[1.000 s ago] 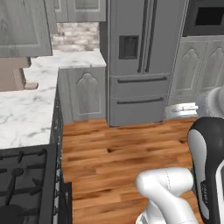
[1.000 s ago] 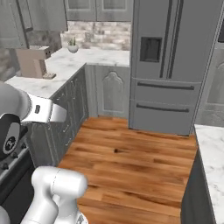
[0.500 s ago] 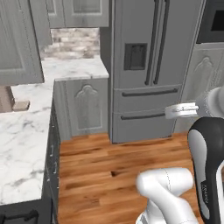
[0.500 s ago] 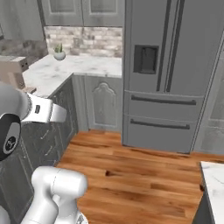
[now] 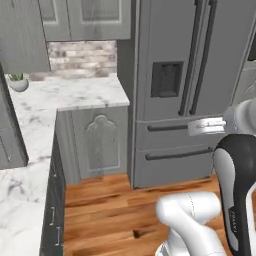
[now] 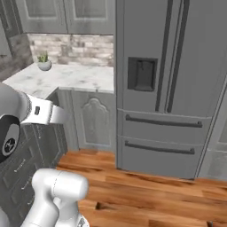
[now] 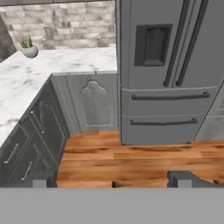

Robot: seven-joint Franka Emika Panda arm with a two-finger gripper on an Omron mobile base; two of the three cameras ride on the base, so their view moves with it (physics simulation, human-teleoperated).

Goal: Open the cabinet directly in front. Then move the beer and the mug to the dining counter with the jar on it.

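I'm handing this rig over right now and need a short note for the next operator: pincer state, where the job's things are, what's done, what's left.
Pincer: open, holding nothing, held above the wood floor.
In view: the grey fridge dead ahead, a marble corner counter on its left with a small potted plant, and grey upper cabinets above that counter, one door open.
Beer, mug, jar and dining counter: none in sight from here.
Done: a wall cabinet on the left stands open.
Left: carry the beer and the mug to the dining counter with the jar.
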